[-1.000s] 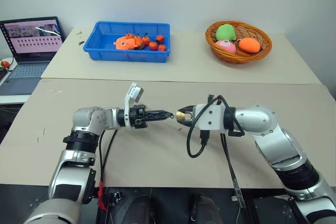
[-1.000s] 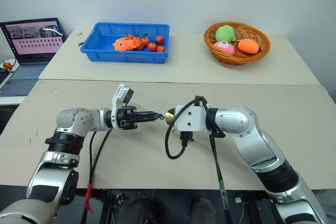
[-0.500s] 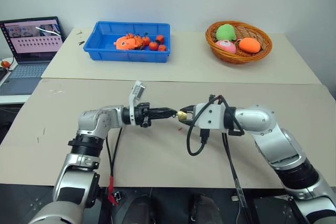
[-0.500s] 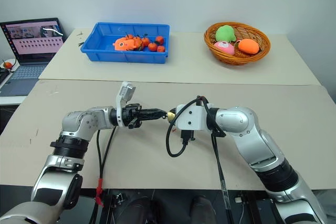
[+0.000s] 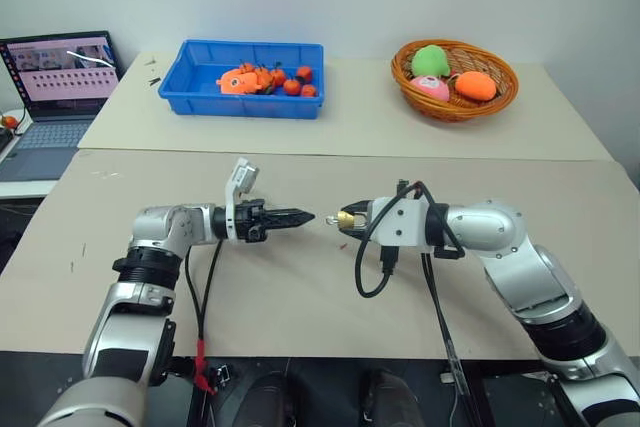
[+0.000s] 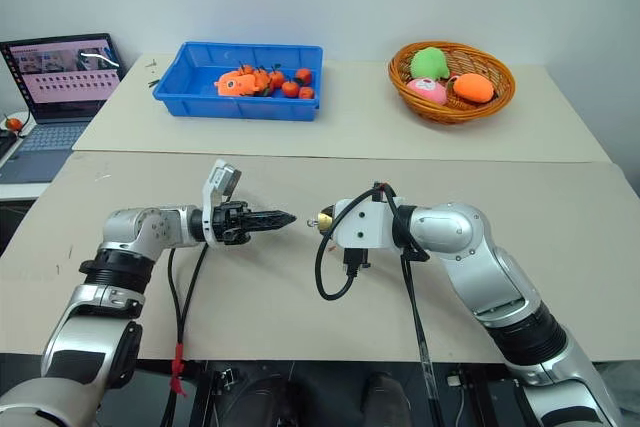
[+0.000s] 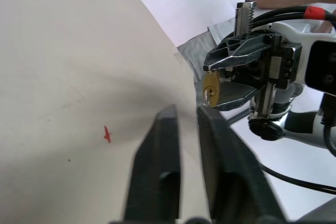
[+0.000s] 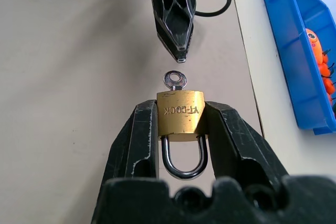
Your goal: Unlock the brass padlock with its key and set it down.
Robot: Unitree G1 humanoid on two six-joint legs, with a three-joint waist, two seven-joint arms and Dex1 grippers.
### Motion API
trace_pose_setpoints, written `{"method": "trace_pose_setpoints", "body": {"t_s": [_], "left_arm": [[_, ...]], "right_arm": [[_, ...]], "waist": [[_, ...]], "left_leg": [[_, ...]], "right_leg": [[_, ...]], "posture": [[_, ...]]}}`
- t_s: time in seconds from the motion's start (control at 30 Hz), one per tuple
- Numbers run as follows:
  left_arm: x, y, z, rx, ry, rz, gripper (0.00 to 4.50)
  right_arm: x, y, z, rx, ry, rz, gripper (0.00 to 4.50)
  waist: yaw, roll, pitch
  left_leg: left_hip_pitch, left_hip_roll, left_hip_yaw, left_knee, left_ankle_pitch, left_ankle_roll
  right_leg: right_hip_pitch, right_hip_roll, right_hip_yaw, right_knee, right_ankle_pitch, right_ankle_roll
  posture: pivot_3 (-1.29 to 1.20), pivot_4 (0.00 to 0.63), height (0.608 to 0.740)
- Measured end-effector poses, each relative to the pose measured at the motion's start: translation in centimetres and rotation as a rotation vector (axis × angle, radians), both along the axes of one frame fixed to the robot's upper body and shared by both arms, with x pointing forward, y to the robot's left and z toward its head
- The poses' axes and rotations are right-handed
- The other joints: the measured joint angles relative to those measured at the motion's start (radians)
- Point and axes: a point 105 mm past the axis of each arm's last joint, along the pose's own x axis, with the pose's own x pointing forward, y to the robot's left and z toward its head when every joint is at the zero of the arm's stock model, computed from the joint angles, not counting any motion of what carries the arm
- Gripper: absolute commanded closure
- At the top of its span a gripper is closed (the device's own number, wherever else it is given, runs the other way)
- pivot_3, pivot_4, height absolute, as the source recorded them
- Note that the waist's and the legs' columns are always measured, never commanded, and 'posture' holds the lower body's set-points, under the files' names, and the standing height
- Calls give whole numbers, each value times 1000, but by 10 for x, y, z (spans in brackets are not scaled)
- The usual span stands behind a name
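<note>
A beige table (image 5: 300, 297) runs out from the robot to a second table by a pale wall. Nearest, the right gripper (image 8: 180, 124) holds the padlock (image 8: 180, 115) by its brass body, in the air above the table, the shackle pointing back toward the wrist. The key (image 8: 175, 81) stands in the keyhole with its round head poking out. Just beyond, the left gripper (image 7: 186, 121) has a narrow gap between its fingers, holds nothing, and sits a little apart from the key.

The risk, as I judge it: the shackle looks closed, so if the key was not fully turned the lock would go down locked. The loose key could also slip out.

One padlock, one key, two grippers. Farther off: one blue bin (image 5: 250, 77), one basket (image 5: 455, 77), one laptop (image 5: 55, 97).
</note>
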Motion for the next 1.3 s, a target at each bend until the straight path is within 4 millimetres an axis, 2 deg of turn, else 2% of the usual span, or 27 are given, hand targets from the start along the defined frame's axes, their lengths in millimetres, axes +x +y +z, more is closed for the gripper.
{"method": "trace_pose_setpoints", "body": {"t_s": [0.1,0.2,0.53,0.57,0.6,0.63,0.67,0.8,0.93,0.97,1.3], "left_arm": [[-5,-2,3,-30,55,-37,952],[-6,-3,6,-40,72,-47,36],[-4,-9,10,-55,80,-39,36],[-4,-11,9,-58,82,-42,577],[-4,-12,9,-59,82,-44,633],[-4,-14,9,-60,84,-46,960],[-4,-15,8,-58,86,-46,1468],[-5,-15,7,-56,102,-49,2814],[-5,-14,8,-55,103,-49,4365],[-5,-14,8,-54,104,-49,4479],[-5,-16,8,-55,103,-54,4479]], "right_arm": [[0,0,0,0,0,0,3590],[0,0,0,0,0,0,3590],[0,0,0,-2,-1,0,3590],[0,0,0,-2,-1,0,3590],[0,0,0,-2,-1,0,3590],[0,0,0,-2,-1,0,3590],[0,0,0,-2,-1,0,3590],[0,0,0,-2,-1,0,3590],[0,0,0,-2,-1,0,3590],[0,0,0,-2,-1,0,3590],[-1,0,1,-1,-4,2,3590]], "waist": [[-1,0,0],[-1,0,0],[1,0,0],[1,0,0],[1,0,0],[0,0,0],[0,0,0],[0,0,0],[0,0,0],[0,0,0],[0,0,0]], "left_leg": [[0,0,0,0,0,0],[0,0,0,0,0,0],[0,0,0,0,0,0],[0,0,0,0,0,0],[0,0,0,0,0,0],[0,0,0,0,0,0],[0,0,0,0,0,0],[0,0,0,0,0,0],[0,0,0,0,0,0],[0,0,0,0,0,0],[0,0,0,0,0,0]], "right_leg": [[0,0,0,0,0,0],[0,0,0,0,0,0],[0,0,0,0,0,0],[0,0,0,0,0,0],[0,0,0,0,0,0],[0,0,0,0,0,0],[0,0,0,0,0,0],[0,0,0,0,0,0],[0,0,0,0,0,0],[0,0,0,0,0,0],[0,0,0,0,0,0]], "posture": [[0,150,692],[0,150,692],[0,150,692],[0,150,692],[0,150,692],[0,150,692],[0,150,692],[0,150,692],[0,150,692],[0,150,692],[0,150,692]]}}
